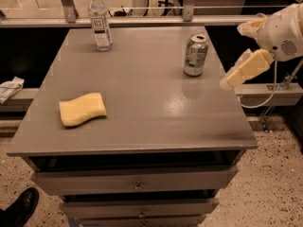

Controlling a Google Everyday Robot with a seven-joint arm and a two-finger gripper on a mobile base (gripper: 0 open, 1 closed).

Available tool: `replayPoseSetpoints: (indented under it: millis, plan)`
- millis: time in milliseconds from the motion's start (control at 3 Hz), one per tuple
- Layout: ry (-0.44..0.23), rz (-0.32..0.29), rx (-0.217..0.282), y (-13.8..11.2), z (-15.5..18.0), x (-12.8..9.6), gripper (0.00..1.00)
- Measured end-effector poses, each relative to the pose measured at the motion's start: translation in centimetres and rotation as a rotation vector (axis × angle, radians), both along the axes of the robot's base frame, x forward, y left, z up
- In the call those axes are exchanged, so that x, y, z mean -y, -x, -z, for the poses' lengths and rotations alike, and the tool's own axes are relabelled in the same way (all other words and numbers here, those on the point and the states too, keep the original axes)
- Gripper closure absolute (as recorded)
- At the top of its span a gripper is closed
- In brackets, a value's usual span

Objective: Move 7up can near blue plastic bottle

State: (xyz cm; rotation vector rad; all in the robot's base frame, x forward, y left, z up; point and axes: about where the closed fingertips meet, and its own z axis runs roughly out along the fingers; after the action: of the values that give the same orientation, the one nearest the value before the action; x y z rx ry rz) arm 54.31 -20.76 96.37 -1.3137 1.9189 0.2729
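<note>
The 7up can (pixel 195 55) stands upright on the grey table (pixel 156 108), near its far right edge. The blue plastic bottle (pixel 100 21), clear with a white cap and a white-and-blue label, stands upright at the far left of the table, well apart from the can. My gripper (pixel 230 79) hangs off the table's right edge, a short way right of the can and slightly nearer the front. It holds nothing that I can see. The white arm (pixel 284 30) reaches in from the upper right.
A yellow sponge (pixel 82 109) lies on the left front part of the table. Drawers (pixel 137 183) sit under the tabletop. A metal rail (pixel 142 8) runs behind the table. A dark shoe (pixel 19 209) is on the floor at the bottom left.
</note>
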Motion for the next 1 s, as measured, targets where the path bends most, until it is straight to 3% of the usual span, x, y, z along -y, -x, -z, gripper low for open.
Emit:
replayPoseSetpoints:
  millis: [333,667,1000]
  plan:
    - [-0.182,0.077,-0.028,-5.7,1.2,-0.1,0.0]
    - [-0.285,0.131,-0.047,-9.7,3.1,-0.3,0.0]
    - [-0.35,0.14,-0.045,-11.6,4.0,-1.7,0.0]
